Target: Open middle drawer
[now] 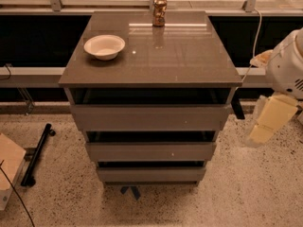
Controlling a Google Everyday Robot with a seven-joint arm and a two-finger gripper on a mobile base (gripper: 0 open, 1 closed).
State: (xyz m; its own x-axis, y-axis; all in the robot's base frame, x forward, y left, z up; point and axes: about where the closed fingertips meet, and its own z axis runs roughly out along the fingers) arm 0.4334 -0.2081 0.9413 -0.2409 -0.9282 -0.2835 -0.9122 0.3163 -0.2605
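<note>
The middle drawer [150,151] is the grey-brown handleless front between the other two fronts of the cabinet, with a tiny pale speck near its centre. It looks shut, flush with the stepped stack. The taller top drawer [150,117] is above it and the narrow bottom drawer [151,175] below. My gripper [269,120], cream-coloured under a white arm [289,65], hangs at the right of the cabinet, level with the top drawer and apart from it. It touches nothing.
On the glossy cabinet top [180,56] stand a white bowl [104,46] at the left and a can [159,11] at the back. A black bar [37,154] and a cardboard box [8,167] lie on the speckled floor at the left. A ledge and windows run behind.
</note>
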